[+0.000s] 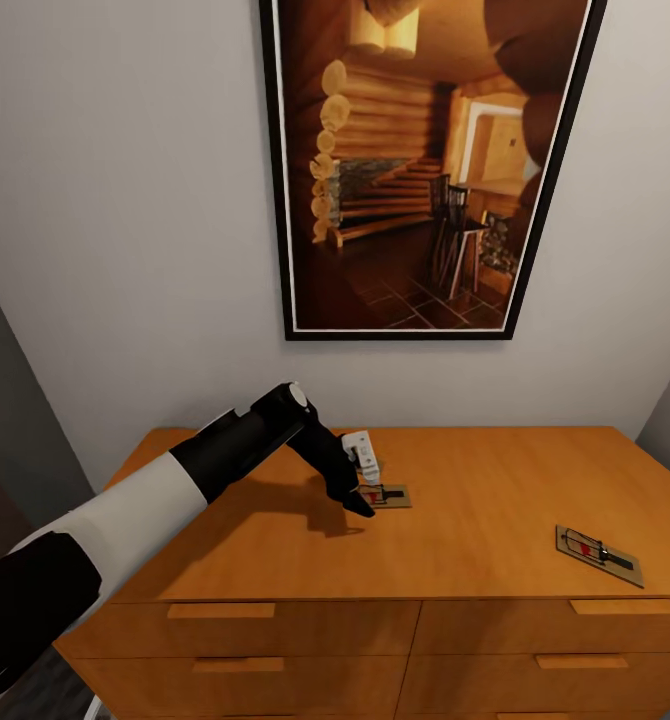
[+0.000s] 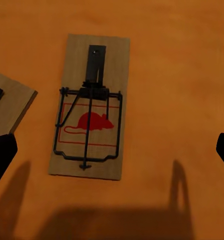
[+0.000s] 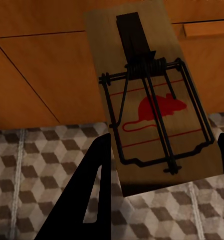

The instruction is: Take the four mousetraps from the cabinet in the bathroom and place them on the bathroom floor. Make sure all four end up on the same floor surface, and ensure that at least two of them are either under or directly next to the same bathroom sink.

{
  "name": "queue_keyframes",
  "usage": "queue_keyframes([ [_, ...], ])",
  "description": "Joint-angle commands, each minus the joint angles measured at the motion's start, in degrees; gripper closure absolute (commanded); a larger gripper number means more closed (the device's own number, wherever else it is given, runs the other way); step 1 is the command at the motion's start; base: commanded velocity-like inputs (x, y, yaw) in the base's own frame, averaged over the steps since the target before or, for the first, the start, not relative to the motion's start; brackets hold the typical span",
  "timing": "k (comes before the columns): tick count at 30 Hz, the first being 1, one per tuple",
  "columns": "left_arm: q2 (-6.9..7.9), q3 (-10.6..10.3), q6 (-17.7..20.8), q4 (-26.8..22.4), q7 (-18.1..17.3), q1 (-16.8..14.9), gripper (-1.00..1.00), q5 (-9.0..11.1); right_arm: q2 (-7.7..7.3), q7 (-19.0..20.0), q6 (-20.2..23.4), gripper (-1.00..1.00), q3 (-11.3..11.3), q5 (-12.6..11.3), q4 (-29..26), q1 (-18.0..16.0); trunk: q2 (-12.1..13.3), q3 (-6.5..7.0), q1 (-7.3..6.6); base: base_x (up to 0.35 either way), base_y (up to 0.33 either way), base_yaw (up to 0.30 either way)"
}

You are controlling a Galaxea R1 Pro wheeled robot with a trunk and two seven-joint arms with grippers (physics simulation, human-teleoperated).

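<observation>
Pale wall and a framed log-cabin picture (image 1: 430,165) are backing the orange-brown cabinet (image 1: 275,560), whose flat worktop is carrying three mousetraps: two (image 1: 384,495) lying just at the left gripper (image 1: 360,500), another (image 1: 599,553) well apart near the right edge. From the left wrist, the jaws are standing wide, straddling one trap (image 2: 90,107), with a second board's corner (image 2: 9,107) beside it. The right gripper (image 3: 162,165) is holding a fourth trap (image 3: 147,105) between its jaws above the cube-patterned bathroom floor (image 3: 36,170). These traps are looking light, thin and stiff; gripping the board's long edges, away from the sprung wire, seems wisest. No readable writing is showing, only a red mouse emblem.
</observation>
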Motion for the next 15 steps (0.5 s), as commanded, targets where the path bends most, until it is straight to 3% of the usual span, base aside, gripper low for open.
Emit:
queue_keyframes([
  [1,-0.03,0.0,0.4,0.0,-0.4,0.0,-1.00,-0.4,-0.01,0.4,-0.1,1.00,0.4,-0.7,0.0,0.0,0.0,-0.06,0.00,0.000,0.000,0.000],
  [10,-0.34,0.0,0.4,0.3,-0.4,0.0,-1.00,-0.4,-0.01,0.4,-0.2,1.00,0.4,-0.7,0.0,0.0,0.0,-0.06,0.00,0.000,0.000,0.000],
  [15,-1.72,-0.1,0.3,2.2,-0.4,0.0,-1.00,-0.4,-0.01,0.4,-0.2,1.00,0.4,-0.7,0.0,0.0,0.0,-0.06,0.00,0.000,0.000,0.000],
])
